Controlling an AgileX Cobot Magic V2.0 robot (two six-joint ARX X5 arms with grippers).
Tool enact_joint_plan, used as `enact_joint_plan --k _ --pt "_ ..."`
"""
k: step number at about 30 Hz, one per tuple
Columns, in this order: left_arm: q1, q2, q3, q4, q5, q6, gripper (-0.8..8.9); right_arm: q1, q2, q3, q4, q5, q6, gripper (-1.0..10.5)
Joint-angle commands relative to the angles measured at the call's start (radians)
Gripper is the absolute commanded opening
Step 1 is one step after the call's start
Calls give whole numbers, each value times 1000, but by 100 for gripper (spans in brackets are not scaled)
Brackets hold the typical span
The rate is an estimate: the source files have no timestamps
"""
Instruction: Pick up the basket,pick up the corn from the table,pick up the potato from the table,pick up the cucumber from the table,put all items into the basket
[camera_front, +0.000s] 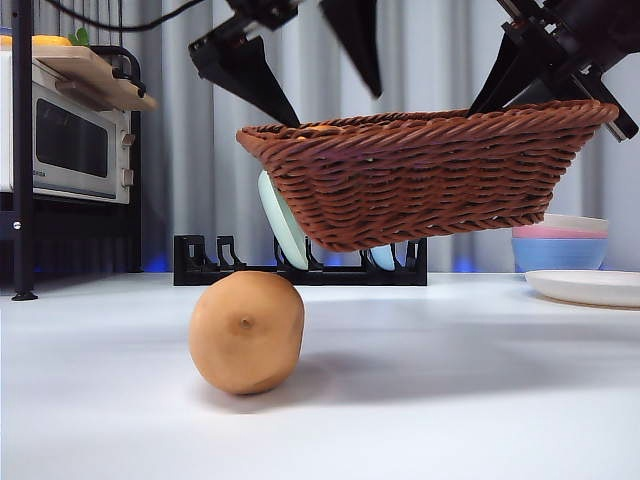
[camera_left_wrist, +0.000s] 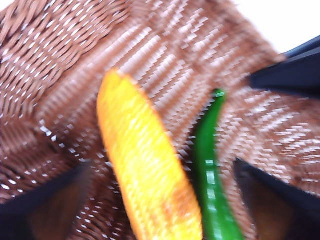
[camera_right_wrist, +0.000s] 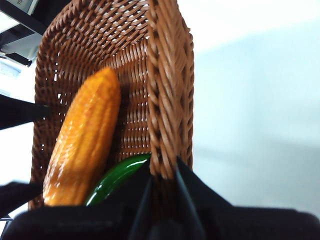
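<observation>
Currently I hold the basket aloft, right gripper fingers pinching its rim, so it can take produce. Corn and cucumber lie inside; left gripper hovers spread above them. Potato waits on the table below the basket.

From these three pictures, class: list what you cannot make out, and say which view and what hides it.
- Front view: the basket wall hides its contents.
- Left wrist view: blurred; the corn and green vegetable are cut off by the edge.
- Right wrist view: the potato is out of frame.
</observation>
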Motion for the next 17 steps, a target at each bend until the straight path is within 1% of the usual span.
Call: enact_joint_plan --k 1,4,9,11,12,14,17 --pt "-13 -33 56 -54 17 -4 569 -2 -2 10 21 -10 10 -12" --pt "-41 -88 95 -176 14 24 566 -3 -2 10 29 -10 10 -12" --pt "-120 -204 97 -365 -12 23 566 -5 -2 11 71 -9 10 -12" --pt "-171 -235 97 -445 -74 4 565 -5 -2 16 82 -9 10 -12" --pt "-194 -245 96 -479 -109 -19 565 -5 -2 19 82 -9 10 -12" --pt "-254 -256 95 -547 -203 -82 565 -5 -2 26 84 -9 10 -12" --pt "-352 -259 79 -602 -349 -193 565 -6 -2 40 86 -9 10 -12"
